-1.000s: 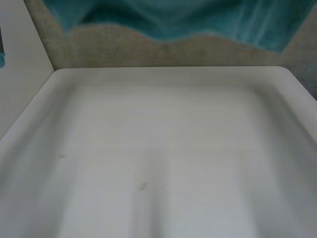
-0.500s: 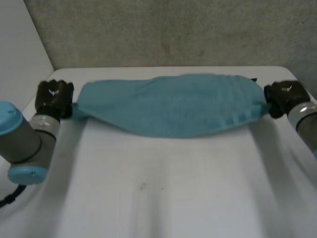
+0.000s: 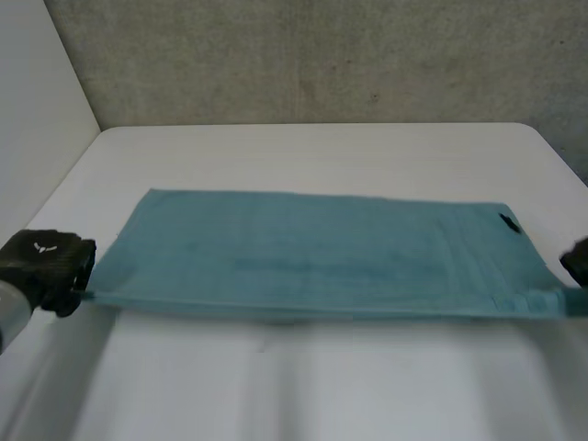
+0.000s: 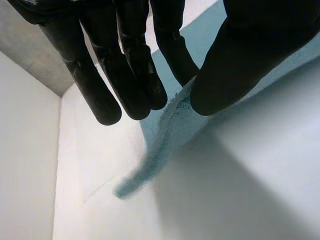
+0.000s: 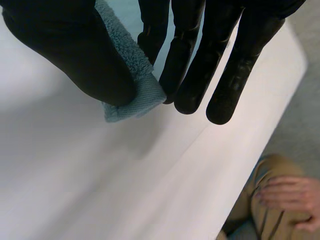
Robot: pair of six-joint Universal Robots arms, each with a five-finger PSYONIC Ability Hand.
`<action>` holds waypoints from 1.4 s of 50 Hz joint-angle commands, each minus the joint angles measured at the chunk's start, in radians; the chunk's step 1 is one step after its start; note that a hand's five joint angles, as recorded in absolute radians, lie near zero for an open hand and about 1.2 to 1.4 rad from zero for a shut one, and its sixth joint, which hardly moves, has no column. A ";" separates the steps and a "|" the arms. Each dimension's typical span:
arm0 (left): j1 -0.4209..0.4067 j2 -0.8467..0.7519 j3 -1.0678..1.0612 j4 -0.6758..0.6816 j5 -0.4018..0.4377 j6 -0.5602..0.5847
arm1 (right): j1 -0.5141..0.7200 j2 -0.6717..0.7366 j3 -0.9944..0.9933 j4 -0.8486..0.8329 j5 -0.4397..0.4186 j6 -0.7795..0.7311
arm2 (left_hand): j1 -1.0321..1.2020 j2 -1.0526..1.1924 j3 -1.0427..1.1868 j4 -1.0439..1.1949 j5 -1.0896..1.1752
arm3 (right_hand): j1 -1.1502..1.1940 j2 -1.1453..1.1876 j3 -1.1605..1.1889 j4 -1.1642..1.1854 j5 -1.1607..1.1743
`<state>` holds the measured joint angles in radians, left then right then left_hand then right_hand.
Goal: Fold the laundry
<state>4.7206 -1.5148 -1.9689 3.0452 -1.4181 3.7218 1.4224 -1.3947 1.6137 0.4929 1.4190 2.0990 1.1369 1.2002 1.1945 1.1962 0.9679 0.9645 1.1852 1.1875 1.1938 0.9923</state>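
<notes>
A teal towel is stretched out wide across the white table, its far edge lying on the tabletop and its near edge held taut just above it. My left hand pinches the towel's near left corner between thumb and fingers. My right hand, at the table's right side, pinches the near right corner the same way. A small dark tag sits near the towel's far right corner.
A grey wall rises behind the table and a white panel stands at the left. In the right wrist view a person's hand rests on tan trousers beyond the table's edge.
The towel was held high at the far side; both hands have pulled it toward me and down, so it now lies spread flat and wide.
</notes>
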 commanded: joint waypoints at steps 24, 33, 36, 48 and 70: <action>-0.179 -0.759 0.651 0.455 -0.022 0.075 | 0.184 0.499 -0.371 -0.493 0.206 0.237 | 0.259 0.196 0.202 0.200 0.254 | 0.432 0.211 0.209 0.202 0.229; -0.208 -0.955 0.861 0.478 -0.013 0.087 | 0.230 0.614 -0.494 -0.559 0.293 0.230 | 0.259 0.196 0.202 0.200 0.254 | 0.432 0.211 0.209 0.202 0.229; -0.209 -0.981 0.889 0.516 -0.010 0.087 | 0.242 0.646 -0.527 -0.559 0.313 0.230 | 0.259 0.196 0.202 0.200 0.254 | 0.432 0.211 0.209 0.202 0.229; -0.238 -1.001 0.854 0.673 0.005 0.087 | 0.250 0.654 -0.537 -0.565 0.363 0.300 | -0.812 -0.875 -0.869 -0.871 -0.817 | -0.790 -1.011 -1.013 -1.019 -0.992; -0.272 -0.504 0.412 0.724 -0.001 0.055 | 0.110 0.045 -0.118 -0.585 -0.006 0.590 | -0.962 -1.026 -1.020 -1.022 -0.968 | -0.790 -1.011 -1.013 -1.019 -0.992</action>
<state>4.4449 -2.1592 -1.4326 3.7773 -1.4156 3.7947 1.5990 -1.2544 1.3643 -0.1131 1.5429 2.7131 0.1975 0.2067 0.2174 0.2065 0.0472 0.2104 0.2232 0.2168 0.2345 0.0663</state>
